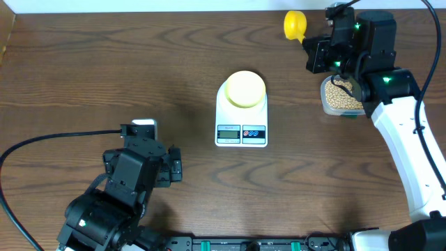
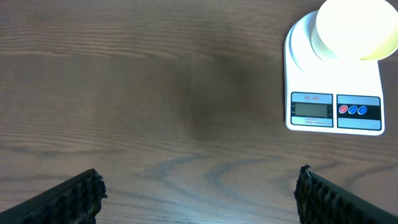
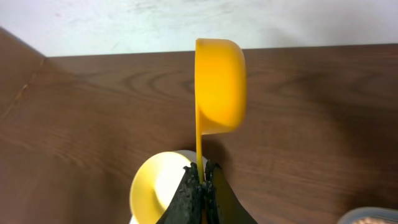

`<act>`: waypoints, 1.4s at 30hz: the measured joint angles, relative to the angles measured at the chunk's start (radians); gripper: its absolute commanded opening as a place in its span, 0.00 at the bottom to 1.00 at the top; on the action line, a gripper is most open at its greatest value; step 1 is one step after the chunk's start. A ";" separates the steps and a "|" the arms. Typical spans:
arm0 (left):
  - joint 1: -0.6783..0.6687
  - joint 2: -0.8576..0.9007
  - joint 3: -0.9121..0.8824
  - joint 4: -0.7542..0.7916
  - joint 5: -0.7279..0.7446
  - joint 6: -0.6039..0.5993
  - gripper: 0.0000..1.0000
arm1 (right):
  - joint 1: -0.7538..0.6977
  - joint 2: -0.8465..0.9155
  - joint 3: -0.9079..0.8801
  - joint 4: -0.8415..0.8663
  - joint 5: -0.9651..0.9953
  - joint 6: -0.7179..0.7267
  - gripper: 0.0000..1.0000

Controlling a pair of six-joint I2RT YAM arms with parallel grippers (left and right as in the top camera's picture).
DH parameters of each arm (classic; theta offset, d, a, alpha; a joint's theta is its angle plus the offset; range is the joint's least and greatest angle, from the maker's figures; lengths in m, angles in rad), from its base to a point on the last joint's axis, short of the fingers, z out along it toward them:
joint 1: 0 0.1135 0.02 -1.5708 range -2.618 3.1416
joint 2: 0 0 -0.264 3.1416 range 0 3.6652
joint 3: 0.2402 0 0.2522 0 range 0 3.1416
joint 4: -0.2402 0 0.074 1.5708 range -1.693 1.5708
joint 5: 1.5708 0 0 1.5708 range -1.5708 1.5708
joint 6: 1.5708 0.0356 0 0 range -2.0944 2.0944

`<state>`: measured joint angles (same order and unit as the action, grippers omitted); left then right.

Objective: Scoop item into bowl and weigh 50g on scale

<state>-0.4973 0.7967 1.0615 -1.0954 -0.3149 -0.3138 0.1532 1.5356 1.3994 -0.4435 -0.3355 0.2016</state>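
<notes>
Black right gripper (image 3: 200, 186), fingers (image 3: 186, 200) pinching the bright yellow plastic scoop (image 3: 219, 87) by its thin handle, hangs near the table (image 1: 104, 70)'s far-right corner. The clear plastic tub (image 1: 325, 104) of round tan beans (image 1: 340, 97) lies just frontward of it. A pale yellow bowl (image 1: 245, 88) tops the flat white scale (image 1: 241, 132) mid-table. The left gripper (image 2: 199, 183) gapes, well apart.

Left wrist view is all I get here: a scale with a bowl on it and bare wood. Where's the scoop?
Observer: The yellow scoop is at the far edge of the table, right of the scale. Its handle is pinched in the shut right gripper.
Operator: Any beans in the bowl? It's washed out in my view.
Observer: From overhead the bowl looks empty, plain pale yellow inside.
Operator: And the supply?
Observer: A clear tub of beans sits right of the scale, partly under the right arm.
</notes>
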 measured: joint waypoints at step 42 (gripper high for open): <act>-0.002 0.191 0.000 0.423 0.577 -0.201 0.07 | 0.000 0.000 0.000 0.084 0.044 0.000 0.01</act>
<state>-0.4988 0.9874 1.0611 -0.6727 0.2619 -0.5152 0.1528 1.5356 1.3994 -0.3595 -0.2916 0.2016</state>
